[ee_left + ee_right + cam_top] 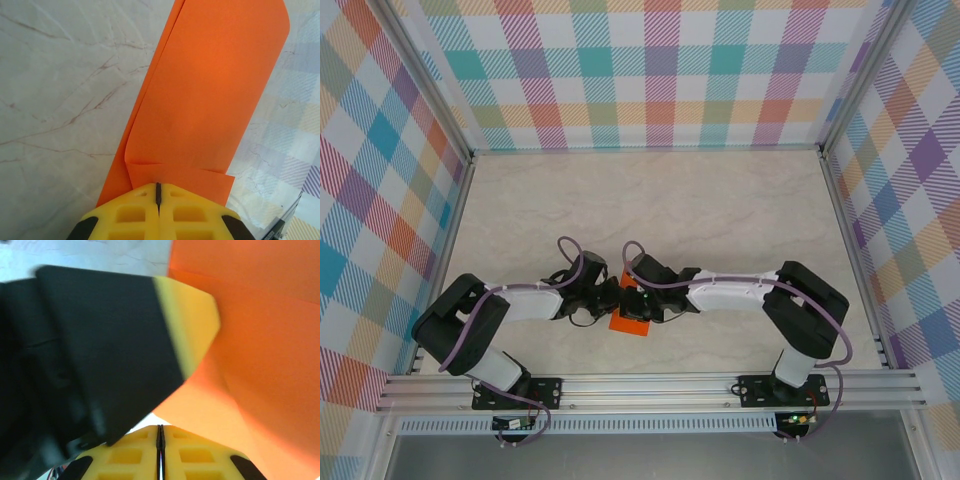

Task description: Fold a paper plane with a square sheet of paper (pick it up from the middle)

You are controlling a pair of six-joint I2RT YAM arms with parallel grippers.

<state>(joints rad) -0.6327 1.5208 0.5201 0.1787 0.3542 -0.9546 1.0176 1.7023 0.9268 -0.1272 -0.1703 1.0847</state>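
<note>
Closer, creased paper (pixel 210 100) between fingers (pixel 135 215)

You've got nothing to read at this moment: no words, numbers, labels or brand marks come through legibly in any view.

Bolted at the near edge of the table (pixel 650 200), elbows out toward its side edges, forearms folded inward, wrists meeting just inside that edge's middle. At the left gripper (pixel 158 186): pressed together, clamped on the square sheet of paper (pixel 210 100). At the right gripper (pixel 160 428): nearly closed, perhaps pinching the same sheet.
</note>
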